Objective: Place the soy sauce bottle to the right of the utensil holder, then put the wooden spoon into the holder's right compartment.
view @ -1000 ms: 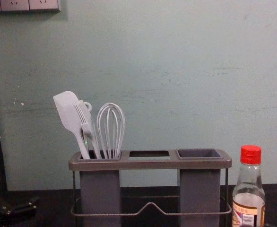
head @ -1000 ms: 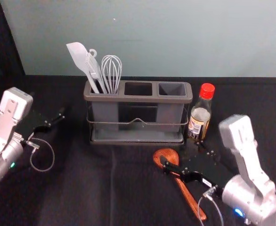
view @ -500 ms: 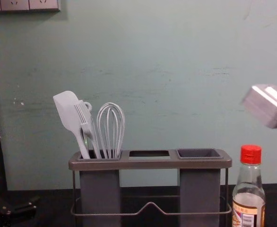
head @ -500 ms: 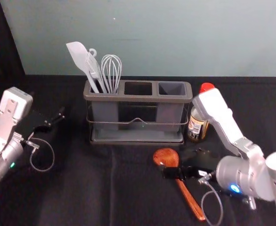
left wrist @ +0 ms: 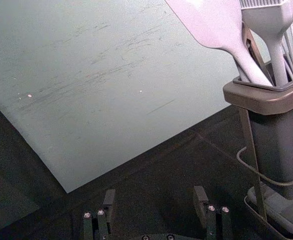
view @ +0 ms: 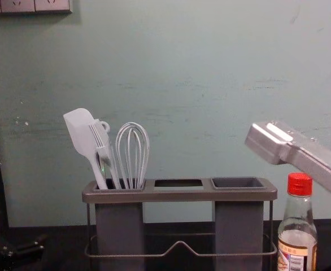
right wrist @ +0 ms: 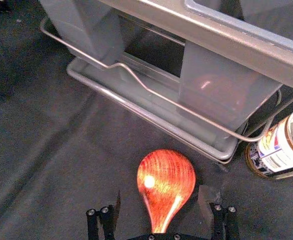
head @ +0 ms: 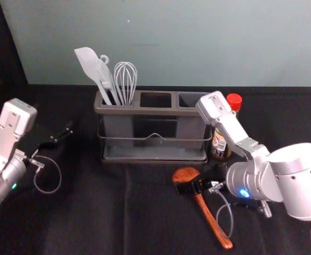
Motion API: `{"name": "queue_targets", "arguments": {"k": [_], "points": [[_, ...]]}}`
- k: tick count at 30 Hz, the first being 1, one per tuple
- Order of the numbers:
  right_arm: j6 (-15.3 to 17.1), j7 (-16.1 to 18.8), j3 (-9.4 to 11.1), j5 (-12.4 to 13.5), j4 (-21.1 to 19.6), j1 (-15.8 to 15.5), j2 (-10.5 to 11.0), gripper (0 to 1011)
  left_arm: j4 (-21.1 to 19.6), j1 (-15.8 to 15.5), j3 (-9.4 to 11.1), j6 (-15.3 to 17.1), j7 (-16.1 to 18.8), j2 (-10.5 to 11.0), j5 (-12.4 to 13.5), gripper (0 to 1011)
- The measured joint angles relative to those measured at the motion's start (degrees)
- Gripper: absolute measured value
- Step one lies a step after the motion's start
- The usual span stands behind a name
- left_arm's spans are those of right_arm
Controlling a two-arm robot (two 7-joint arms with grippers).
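Here the right gripper [head: 186, 187] is straddling the wooden spoon [head: 211, 223], fingers spread; the left gripper [head: 62, 134] is sitting open, off left! The utensil holder [head: 155, 111] is standing behind, the soy sauce bottle [head: 219, 143] is standing just to its right, and the spoon's lying in front, bowl towards the holder!

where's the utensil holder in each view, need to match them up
head view: utensil holder just above centre, left of the soy sauce bottle
chest view: lower middle
left wrist view: beyond the left gripper, its spatula end nearest
right wrist view: beyond the wooden spoon
shared landmark: the wire rail around the holder
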Motion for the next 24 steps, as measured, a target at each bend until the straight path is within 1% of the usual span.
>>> {"name": "queue_targets", "arguments": {"k": [1,4,7,11,16,24], "points": [[0.1,-0.5,-0.3,-0.7,0.6,0.3,-0.5,1002,0.0,0.0,0.0,0.0,0.0,0.0,0.0,1000],[0.3,-1.2,-0.7,-1.6,1.5,0.7,-1.3,1002,0.0,0.0,0.0,0.0,0.0,0.0,0.0,1000],[0.4,-1.4,-1.0,-2.2,2.9,1.4,-2.3,1002,0.0,0.0,0.0,0.0,0.0,0.0,0.0,1000],[0.5,-1.5,-1.2,-2.8,4.1,2.0,-3.1,1002,0.0,0.0,0.0,0.0,0.0,0.0,0.0,1000],[0.6,-1.6,-1.1,-3.6,5.4,2.4,-4.2,1002,0.0,0.0,0.0,0.0,0.0,0.0,0.0,1000],[0.4,-1.6,-0.8,-4.5,6.6,2.6,-5.2,1002,0.0,0.0,0.0,0.0,0.0,0.0,0.0,1000]]}}
